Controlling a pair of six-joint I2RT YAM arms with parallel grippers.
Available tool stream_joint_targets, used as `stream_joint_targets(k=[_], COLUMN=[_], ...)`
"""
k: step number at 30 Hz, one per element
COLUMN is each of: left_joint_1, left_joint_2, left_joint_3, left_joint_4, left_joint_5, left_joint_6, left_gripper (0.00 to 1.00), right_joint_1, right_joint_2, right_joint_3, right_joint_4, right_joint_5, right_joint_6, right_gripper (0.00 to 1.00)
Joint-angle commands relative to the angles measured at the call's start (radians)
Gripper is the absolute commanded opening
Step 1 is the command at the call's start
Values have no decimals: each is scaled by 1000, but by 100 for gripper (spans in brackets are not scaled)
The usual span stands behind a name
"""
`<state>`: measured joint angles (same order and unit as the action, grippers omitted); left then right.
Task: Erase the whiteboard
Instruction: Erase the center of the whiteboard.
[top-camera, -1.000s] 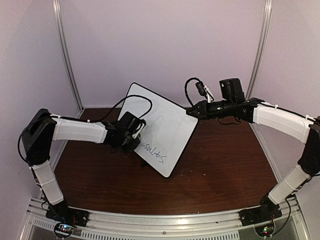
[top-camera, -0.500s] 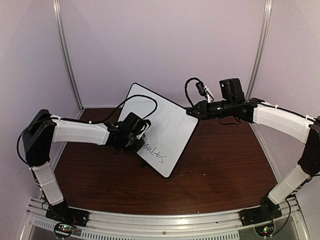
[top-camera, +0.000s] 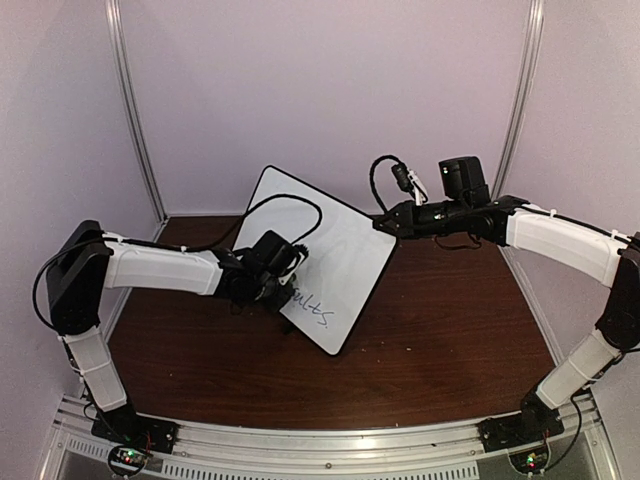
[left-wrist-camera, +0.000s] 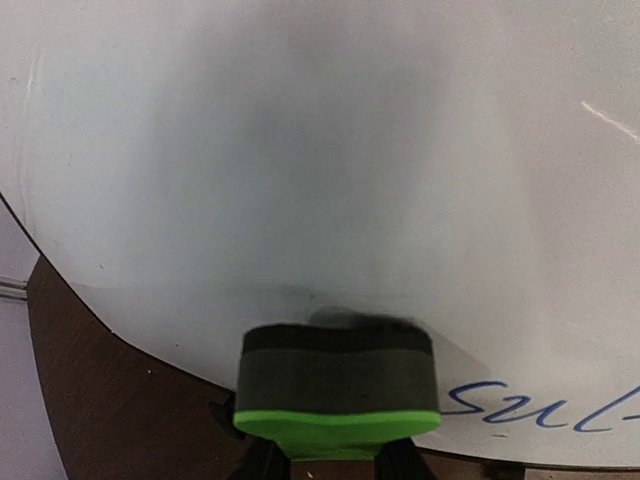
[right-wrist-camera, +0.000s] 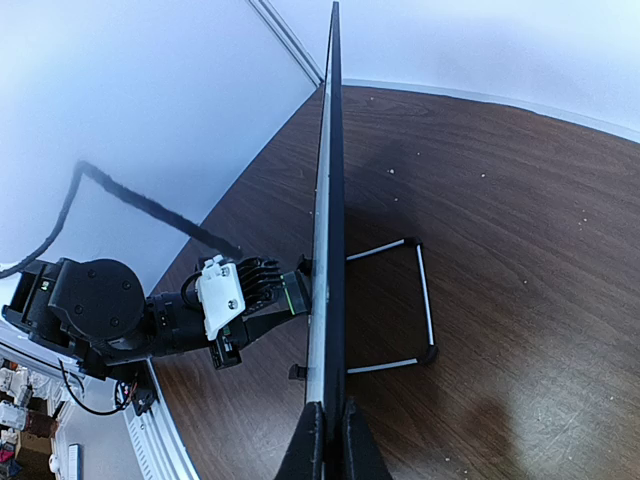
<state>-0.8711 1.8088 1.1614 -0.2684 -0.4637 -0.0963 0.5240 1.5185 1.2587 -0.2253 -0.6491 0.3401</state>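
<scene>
The whiteboard (top-camera: 335, 255) stands tilted on the brown table, with blue handwriting (top-camera: 312, 306) near its lower edge. My left gripper (top-camera: 278, 288) is shut on the green-and-black eraser (left-wrist-camera: 338, 388), whose felt face presses against the board just left of the writing (left-wrist-camera: 545, 408). The board area above the eraser looks wiped, with a faint grey smear. My right gripper (top-camera: 384, 226) is shut on the board's upper right edge. In the right wrist view the board (right-wrist-camera: 326, 230) shows edge-on, pinched between my fingers (right-wrist-camera: 345, 447), with the left gripper (right-wrist-camera: 262, 290) against its face.
A wire stand (right-wrist-camera: 420, 300) props the board from behind. A black cable (top-camera: 285, 203) loops from the left wrist over the board. Purple walls enclose the table (top-camera: 450, 330) at back and sides.
My left gripper has moved right with the eraser along the board's lower part, toward the writing; some left-hand strokes are now hidden behind the gripper in the top view. The right arm and the board have not moved.
</scene>
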Motion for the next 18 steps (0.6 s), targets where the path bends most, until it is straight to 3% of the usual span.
stream_joint_targets(k=[1, 7, 18], left_joint_1=[74, 79, -69], left_joint_2=[15, 8, 35], left_joint_3=[-7, -10, -25], left_joint_4=[96, 86, 149], left_joint_5=[12, 63, 158], left_joint_6=[-25, -14, -3], left_gripper=[0, 0, 0], right_joint_1=[42, 41, 42], right_joint_2=[2, 2, 8], right_joint_3=[-10, -9, 0], right_joint_4=[-18, -19, -23], right_joint_5=[-143, -142, -143], right_joint_6=[-76, -76, -75], right_gripper=[0, 0, 0])
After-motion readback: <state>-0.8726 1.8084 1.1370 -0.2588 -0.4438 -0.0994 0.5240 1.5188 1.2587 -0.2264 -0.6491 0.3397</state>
